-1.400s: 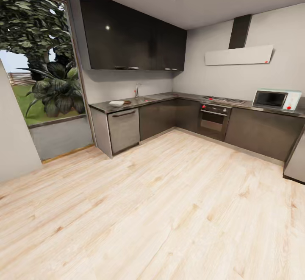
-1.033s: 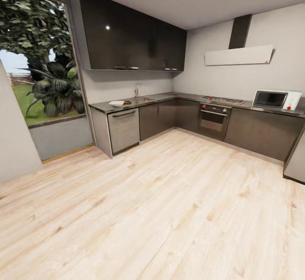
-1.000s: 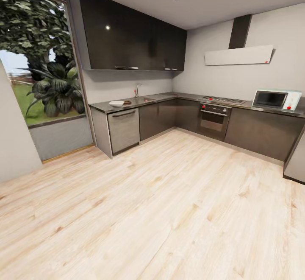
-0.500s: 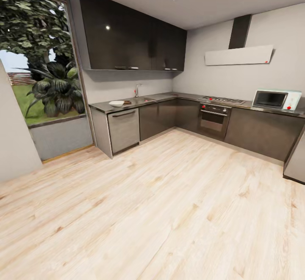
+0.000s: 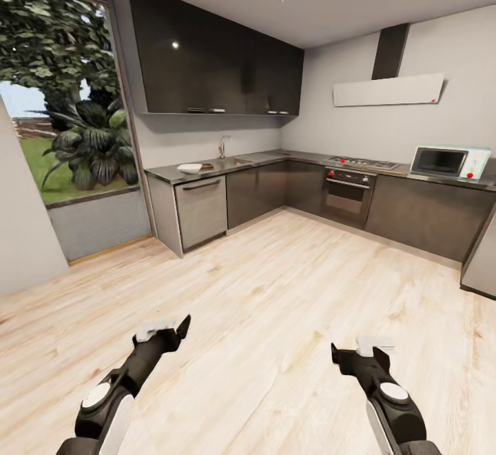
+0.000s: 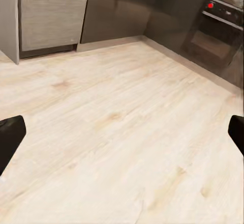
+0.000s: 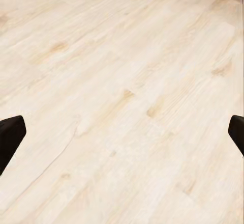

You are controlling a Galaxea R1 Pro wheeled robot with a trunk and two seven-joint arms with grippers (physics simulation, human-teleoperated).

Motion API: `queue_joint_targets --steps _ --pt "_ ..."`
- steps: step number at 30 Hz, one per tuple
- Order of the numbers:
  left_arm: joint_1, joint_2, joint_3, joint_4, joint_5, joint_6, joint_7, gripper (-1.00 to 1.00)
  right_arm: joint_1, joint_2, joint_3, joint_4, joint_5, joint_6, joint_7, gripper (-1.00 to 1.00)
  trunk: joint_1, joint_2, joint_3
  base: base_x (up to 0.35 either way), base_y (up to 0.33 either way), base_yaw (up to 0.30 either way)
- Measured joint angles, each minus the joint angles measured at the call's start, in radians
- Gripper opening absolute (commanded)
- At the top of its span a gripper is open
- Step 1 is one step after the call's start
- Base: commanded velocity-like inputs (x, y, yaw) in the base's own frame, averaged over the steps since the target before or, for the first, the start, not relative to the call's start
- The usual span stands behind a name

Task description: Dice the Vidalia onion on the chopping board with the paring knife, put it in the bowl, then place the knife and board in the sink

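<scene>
The Vidalia onion itself cannot be made out from here; by the task it lies in the sink [image 5: 234,161], a pale steel patch on the far bench [image 5: 275,157], below the tap [image 5: 222,146] and far ahead of both sets of fingers. Judged as an onion, it should be firm, rounded and light, with a dry skin that may slip, so a hold across its widest part with the fingers squarely on opposite sides looks safest. Beside the sink the white bowl [image 5: 189,167] stands on the bench, with a brown sliver of the chopping board [image 5: 206,166] touching or just next to it; the paring knife is too small to pick out. The knife will likely be thin, stiff and light and best taken by its handle, while the board is rigid and flat and probably needs lifting at an edge or its slot. Nearer in, the left gripper [image 5: 164,331] and the right gripper [image 5: 358,353] hang low over the pale plank floor [image 5: 289,282]. In the wrist views each set of fingers [image 6: 10,140] [image 7: 10,138] is spread wide, dark tips at the picture's opposite edges, bare floor between them and nothing held. Dark cabinet fronts [image 6: 117,10] and the oven [image 6: 216,30] stand beyond the left fingers.
</scene>
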Motion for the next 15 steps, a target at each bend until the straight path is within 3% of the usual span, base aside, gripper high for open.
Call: queue_joint_targets --steps 1,4,15 --pt "-0.003 0.001 -0.020 0.000 -0.011 -0.061 0.000 1.00 -0.003 0.000 0.001 -0.009 0.000 -0.011 0.001 1.00 0.000 0.000 0.000 0.000 0.000 0.000" --pt "-0.008 0.004 -0.050 -0.001 -0.025 -0.149 0.001 1.00 -0.009 0.001 0.002 -0.021 0.001 -0.053 -0.003 1.00 0.000 0.000 0.000 0.000 0.000 0.000" --pt "-0.010 0.003 -0.055 0.001 -0.027 -0.095 -0.002 1.00 -0.035 0.013 0.006 -0.025 0.000 -0.051 -0.002 1.00 0.000 0.000 0.000 0.000 0.000 0.000"
